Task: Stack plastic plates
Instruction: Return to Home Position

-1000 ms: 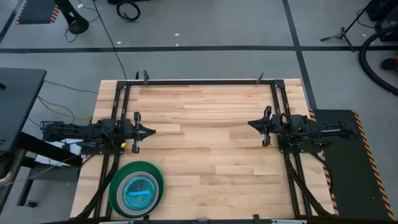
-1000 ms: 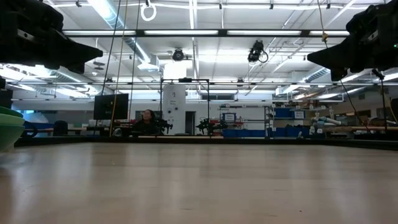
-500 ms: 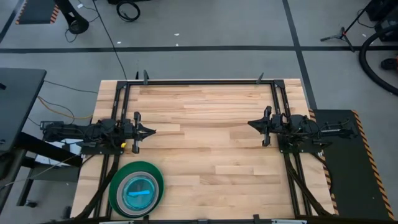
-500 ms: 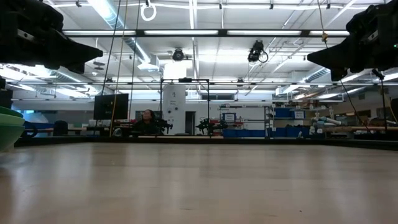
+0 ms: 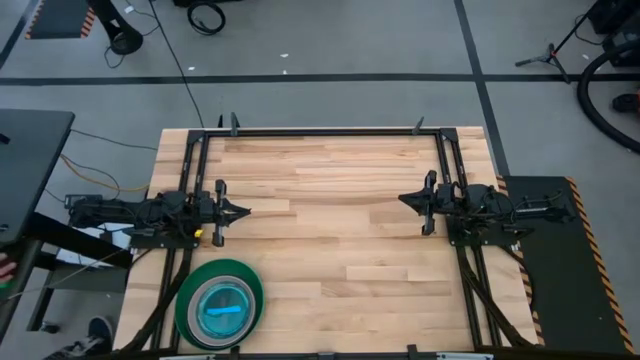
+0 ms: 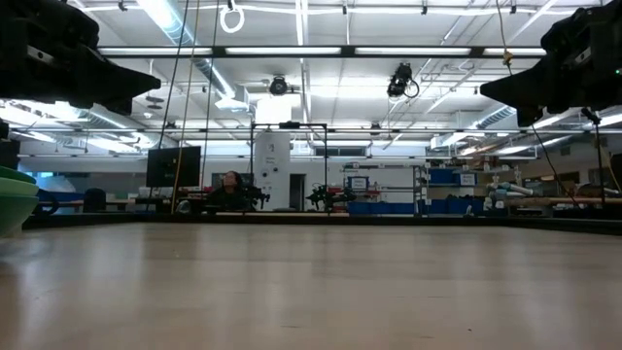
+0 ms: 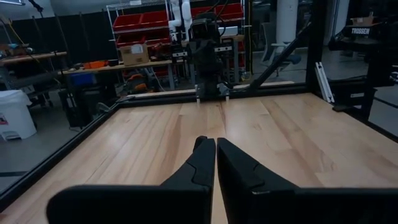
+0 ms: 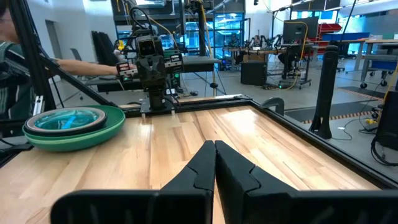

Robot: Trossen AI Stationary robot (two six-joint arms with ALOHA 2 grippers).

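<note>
A stack of plastic plates (image 5: 219,301) rests on the table at its near left corner: a large dark green plate at the bottom, a lighter green one, a grey one and a cyan one on top. It also shows in the right wrist view (image 8: 74,126) and at the low view's left edge (image 6: 12,199). My left gripper (image 5: 246,211) is shut and empty at the table's left side, above the table and on the far side of the stack. My right gripper (image 5: 401,199) is shut and empty at the table's right side.
A black frame (image 5: 320,131) runs along the table's far edge and sides. A person's sleeve (image 8: 12,59) shows beyond the table's left side, and a shoe (image 5: 98,330) on the floor at the near left.
</note>
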